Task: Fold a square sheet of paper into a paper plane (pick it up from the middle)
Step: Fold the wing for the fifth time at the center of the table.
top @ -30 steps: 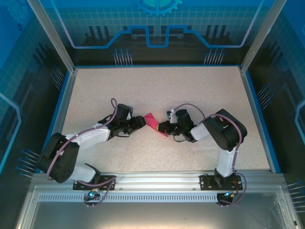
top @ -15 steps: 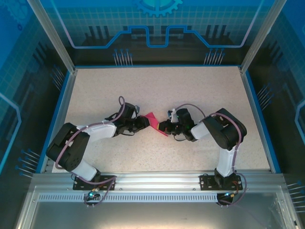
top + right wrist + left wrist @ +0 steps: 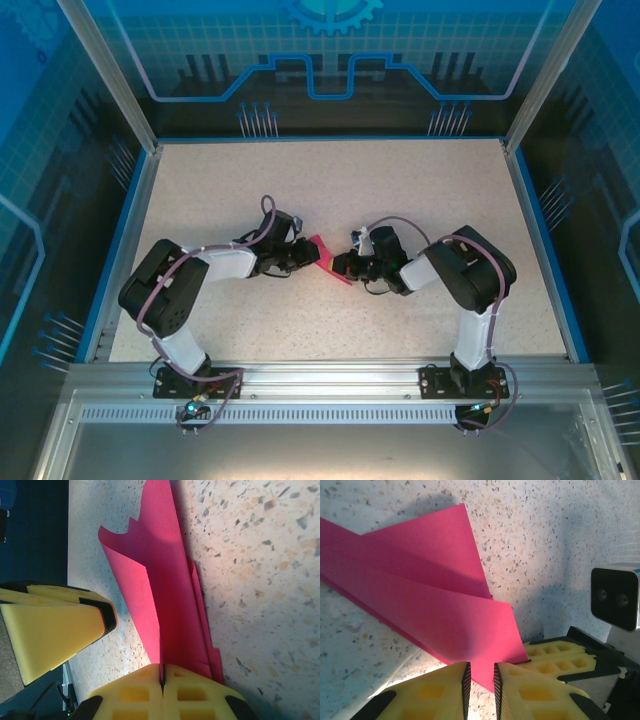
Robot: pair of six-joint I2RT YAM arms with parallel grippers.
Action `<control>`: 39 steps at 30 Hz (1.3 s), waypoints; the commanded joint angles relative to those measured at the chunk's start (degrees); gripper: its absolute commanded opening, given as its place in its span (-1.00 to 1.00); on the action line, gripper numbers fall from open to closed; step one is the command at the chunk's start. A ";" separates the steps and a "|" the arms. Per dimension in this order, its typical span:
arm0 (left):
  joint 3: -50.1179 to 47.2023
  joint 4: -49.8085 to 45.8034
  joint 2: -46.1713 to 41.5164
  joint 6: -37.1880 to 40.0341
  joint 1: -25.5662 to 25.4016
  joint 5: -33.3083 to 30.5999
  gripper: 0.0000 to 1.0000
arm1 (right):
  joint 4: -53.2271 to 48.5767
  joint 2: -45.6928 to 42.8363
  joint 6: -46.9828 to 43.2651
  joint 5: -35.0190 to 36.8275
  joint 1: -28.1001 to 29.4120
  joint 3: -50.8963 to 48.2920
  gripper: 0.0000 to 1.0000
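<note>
The sheet of paper [image 3: 322, 255] is magenta-pink and folded into a narrow layered shape with a raised flap; it lies mid-table between both grippers. My right gripper [image 3: 161, 669] is shut on the paper's [image 3: 165, 590] upright fold at its near end, and it reaches in from the right in the top view [image 3: 341, 267]. My left gripper [image 3: 481, 669] comes from the left with a narrow gap between its jaws, and nothing lies in that gap. In the top view the left gripper [image 3: 304, 257] is close to the paper's left edge.
The speckled table [image 3: 330, 190] is bounded by blue rails and glass walls. In the left wrist view, the right gripper's yellow fingers [image 3: 555, 657] and its wrist camera [image 3: 615, 596] sit close on the right. In the right wrist view, the left gripper's fingers [image 3: 55, 625] show at the left.
My left arm has swung in, bringing its gripper close to the paper's left edge, and its jaws have narrowed. The right arm and the paper have barely moved.
</note>
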 commanded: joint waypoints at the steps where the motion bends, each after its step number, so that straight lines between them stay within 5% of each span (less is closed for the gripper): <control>1: 1.89 1.10 1.54 2.08 -0.29 1.49 -0.60 | -6.49 3.08 -1.53 2.56 -1.09 -0.59 -1.00; 29: 4.15 -1.90 7.97 4.37 -0.29 -0.21 -0.72 | -11.05 1.00 -3.28 1.19 -1.52 0.79 -1.00; 39: 3.86 -3.66 7.63 5.47 -0.25 -0.04 -0.74 | -21.78 -6.41 -9.91 -2.46 -2.06 3.70 -0.62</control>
